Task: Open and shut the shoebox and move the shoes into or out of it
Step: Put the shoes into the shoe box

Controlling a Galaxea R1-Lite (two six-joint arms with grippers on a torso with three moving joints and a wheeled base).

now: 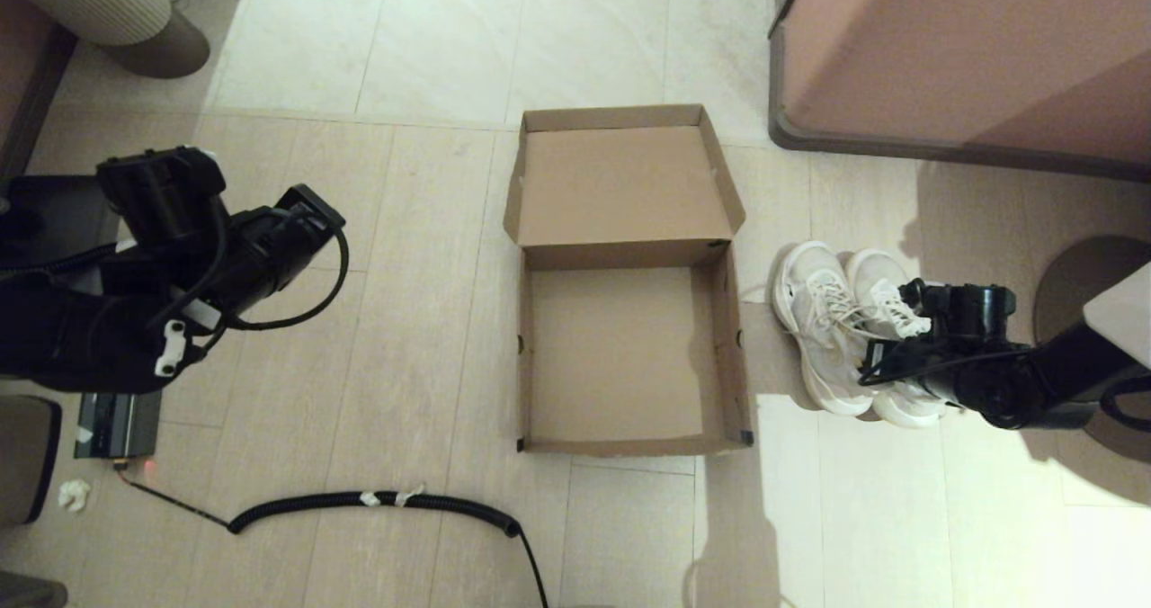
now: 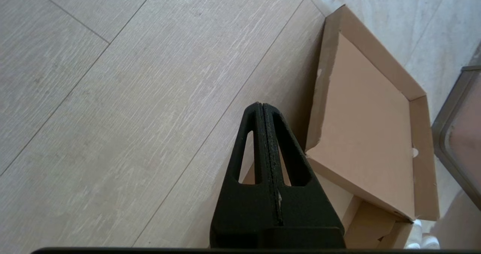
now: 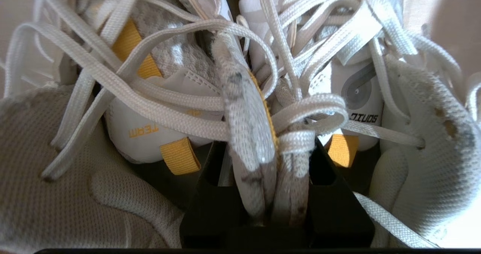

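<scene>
The brown cardboard shoebox (image 1: 724, 356) sits open and empty on the floor in the middle of the head view, its hinged lid (image 1: 625, 185) folded back on the far side. The white mesh shoes (image 1: 823, 320) stand side by side on the floor just right of the box. My right gripper (image 1: 879, 356) reaches into them from the near right. In the right wrist view it (image 3: 266, 152) is shut on the two inner collars (image 3: 244, 133) pinched together, amid loose white laces. My left gripper (image 2: 262, 107) is shut on nothing, held above the floor left of the lid (image 2: 368, 133).
A pinkish cabinet (image 1: 953, 50) stands at the back right, close to the lid's corner. A black coiled cable (image 1: 387, 500) lies on the floor near the box's front left. A small black device (image 1: 117, 424) and a paper scrap (image 1: 74, 494) lie far left.
</scene>
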